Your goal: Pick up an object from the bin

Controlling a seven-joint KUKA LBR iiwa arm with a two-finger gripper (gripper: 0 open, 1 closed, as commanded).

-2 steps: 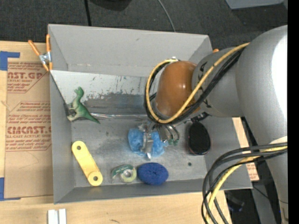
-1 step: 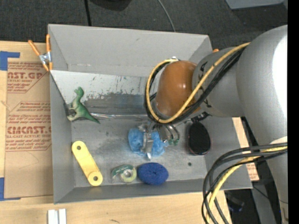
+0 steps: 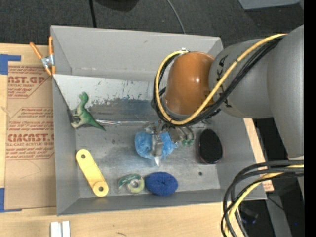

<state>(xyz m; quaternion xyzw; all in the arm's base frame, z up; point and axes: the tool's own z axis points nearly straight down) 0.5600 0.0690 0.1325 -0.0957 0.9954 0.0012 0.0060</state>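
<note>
My gripper [image 3: 159, 151] reaches down into the middle of the bin, its metal fingers pressed into a crumpled light-blue cloth-like thing [image 3: 146, 144]. The blue material bulges on both sides of the fingers. Just below lies a dark blue round scrubby ball [image 3: 161, 183]. A black oval thing [image 3: 209, 146] rests to the right of the gripper.
A green toy dinosaur [image 3: 84, 113] stands at the bin's left wall. A yellow flat bar with holes [image 3: 91, 172] lies at the lower left, and a small green-and-white ring-shaped thing [image 3: 132, 183] beside the ball. The arm's orange cover and cables hang over the bin's upper right.
</note>
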